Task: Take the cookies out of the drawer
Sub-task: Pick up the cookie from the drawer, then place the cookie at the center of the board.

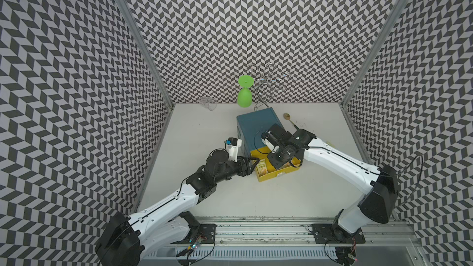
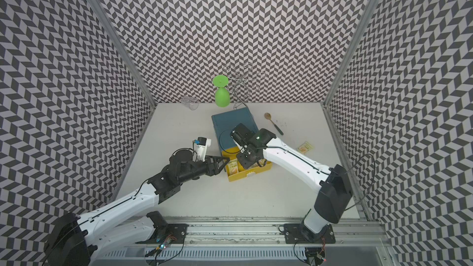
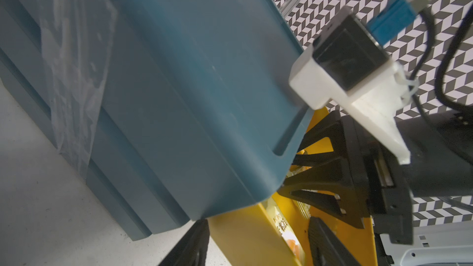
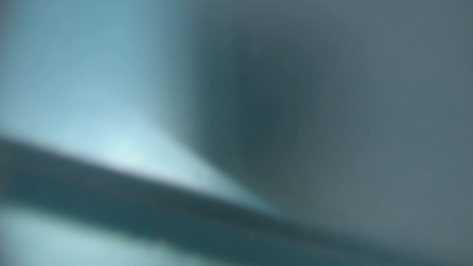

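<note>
I saw the yellow drawer (image 1: pixel 277 175) standing out from the teal cabinet (image 1: pixel 253 126), just below centre in both top views, with pale cookies (image 1: pixel 261 168) lying inside. My left tool (image 1: pixel 254 165) was spread astride the drawer's left wall. My right tool (image 1: pixel 281 163) reached down into the drawer; I could not tell whether it was spread or pinching anything. In a top view, one packet (image 2: pixel 305 147) lay on the worktop (image 2: pixel 230 200), right of centre.

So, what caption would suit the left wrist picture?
Beside the blue cabinet, the right gripper reaches into the open yellow drawer of cookies.
</note>
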Controlling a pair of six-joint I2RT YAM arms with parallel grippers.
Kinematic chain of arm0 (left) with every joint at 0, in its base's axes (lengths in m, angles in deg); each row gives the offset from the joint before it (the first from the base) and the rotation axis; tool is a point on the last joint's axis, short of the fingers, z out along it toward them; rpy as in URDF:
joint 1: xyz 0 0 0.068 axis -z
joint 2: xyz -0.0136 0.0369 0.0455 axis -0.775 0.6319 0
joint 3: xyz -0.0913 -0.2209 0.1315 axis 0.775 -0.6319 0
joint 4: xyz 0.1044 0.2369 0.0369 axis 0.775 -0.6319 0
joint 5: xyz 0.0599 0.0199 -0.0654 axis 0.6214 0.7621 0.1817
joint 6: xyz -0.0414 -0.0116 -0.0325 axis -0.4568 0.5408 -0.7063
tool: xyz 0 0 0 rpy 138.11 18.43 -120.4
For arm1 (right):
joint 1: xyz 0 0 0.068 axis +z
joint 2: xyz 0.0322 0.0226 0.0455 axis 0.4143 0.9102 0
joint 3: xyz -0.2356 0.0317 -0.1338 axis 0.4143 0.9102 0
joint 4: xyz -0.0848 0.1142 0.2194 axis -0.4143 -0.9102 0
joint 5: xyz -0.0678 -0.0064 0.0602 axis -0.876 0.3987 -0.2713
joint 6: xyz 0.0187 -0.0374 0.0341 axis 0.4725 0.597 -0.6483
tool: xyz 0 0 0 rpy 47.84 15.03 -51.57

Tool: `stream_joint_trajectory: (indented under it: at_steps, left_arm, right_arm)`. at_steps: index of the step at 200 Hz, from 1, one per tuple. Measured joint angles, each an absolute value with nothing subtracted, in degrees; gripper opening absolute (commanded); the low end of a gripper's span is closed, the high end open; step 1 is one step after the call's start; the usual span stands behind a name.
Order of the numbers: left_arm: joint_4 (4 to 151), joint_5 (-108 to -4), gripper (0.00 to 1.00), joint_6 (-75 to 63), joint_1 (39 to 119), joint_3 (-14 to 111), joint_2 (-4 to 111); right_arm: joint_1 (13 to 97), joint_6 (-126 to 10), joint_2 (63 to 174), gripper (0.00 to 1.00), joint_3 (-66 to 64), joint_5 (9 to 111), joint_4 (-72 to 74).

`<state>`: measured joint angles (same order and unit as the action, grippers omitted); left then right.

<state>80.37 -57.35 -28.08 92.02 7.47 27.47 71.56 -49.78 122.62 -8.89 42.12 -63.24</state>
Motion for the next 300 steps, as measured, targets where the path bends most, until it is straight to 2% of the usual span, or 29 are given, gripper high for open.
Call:
stream_joint_trajectory:
  at_steps: [45,113,255,300]
  left_arm:
    - [80.4,-57.3,0.65,-28.1,92.0,7.5,27.5]
    - [80.3,-57.3,0.65,-28.1,91.9,7.5,27.4]
    - [80.4,-57.3,0.65,-28.1,91.9,7.5,27.4]
    - [80.4,-57.3,0.65,-28.1,91.9,7.5,27.4]
  right_arm:
    - [71.5,-50.4,122.6,0.17,-8.9,41.3,-61.4]
    - [70.2,-51.4,119.5,0.0,-8.9,40.0,-60.6]
    - [67.7,-51.5,115.0,0.0,-9.0,41.1,-59.6]
    - [67.7,-51.5,113.0,0.0,-10.1,44.6,-58.8]
